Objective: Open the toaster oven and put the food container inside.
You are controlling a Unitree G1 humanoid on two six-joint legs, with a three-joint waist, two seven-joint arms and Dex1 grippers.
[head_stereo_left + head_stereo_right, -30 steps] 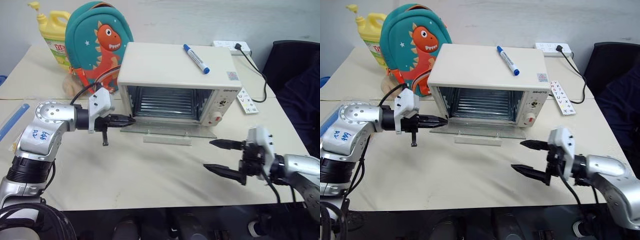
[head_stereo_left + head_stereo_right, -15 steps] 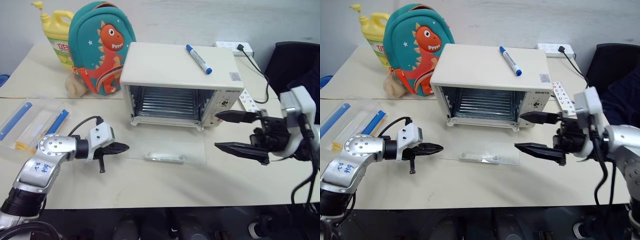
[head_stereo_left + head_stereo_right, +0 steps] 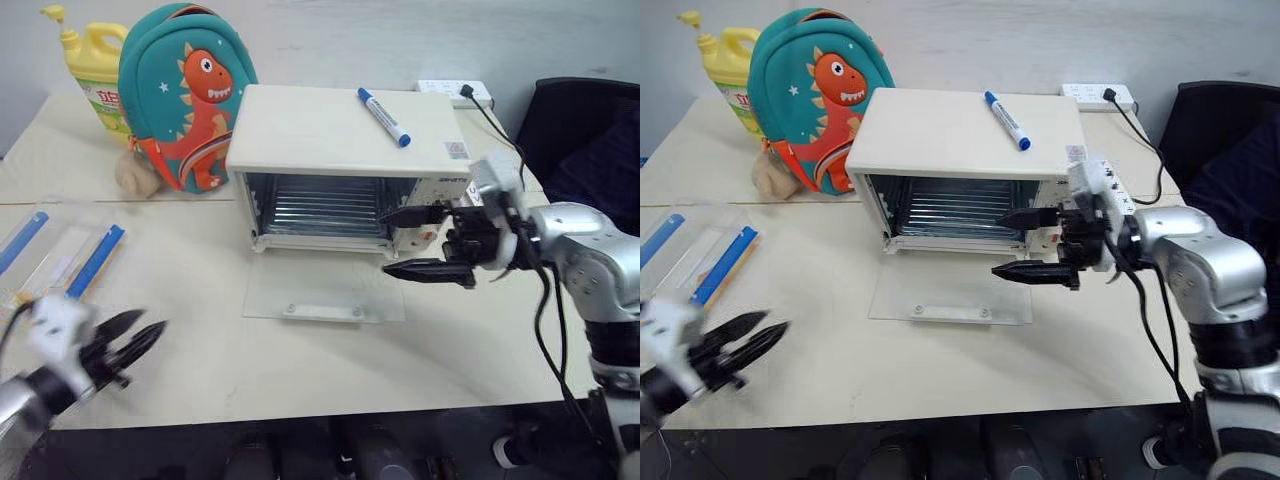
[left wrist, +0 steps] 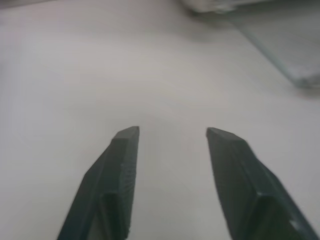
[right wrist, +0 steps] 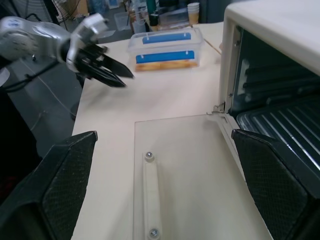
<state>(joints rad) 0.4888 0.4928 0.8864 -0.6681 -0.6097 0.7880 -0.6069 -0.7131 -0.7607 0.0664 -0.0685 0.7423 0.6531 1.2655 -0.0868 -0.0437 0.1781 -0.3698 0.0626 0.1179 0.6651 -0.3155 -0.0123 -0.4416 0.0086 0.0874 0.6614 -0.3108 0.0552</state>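
Note:
The cream toaster oven (image 3: 340, 140) stands mid-table with its glass door (image 3: 325, 288) dropped flat on the tabletop, bar handle (image 3: 322, 311) facing up and the wire rack visible inside. The food container (image 3: 55, 258), clear with blue clips, lies at the table's left edge and also appears in the right wrist view (image 5: 165, 47). My left gripper (image 3: 150, 322) hovers low near the front-left corner of the table, right of the container, open and empty, its fingers (image 4: 120, 165) apart over bare table. My right gripper (image 3: 384, 243) is open, level, in front of the oven's right panel.
A blue marker (image 3: 384, 103) lies on the oven's top. A dinosaur backpack (image 3: 185, 95) and a yellow bottle (image 3: 95, 80) stand behind the oven at the left. A power strip (image 3: 450, 90) with its cable and a black chair (image 3: 580, 120) are at the right.
My left gripper drew back from the door's left corner to the table's front-left and went from shut to open. My right gripper rose and moved left, up to the oven's front.

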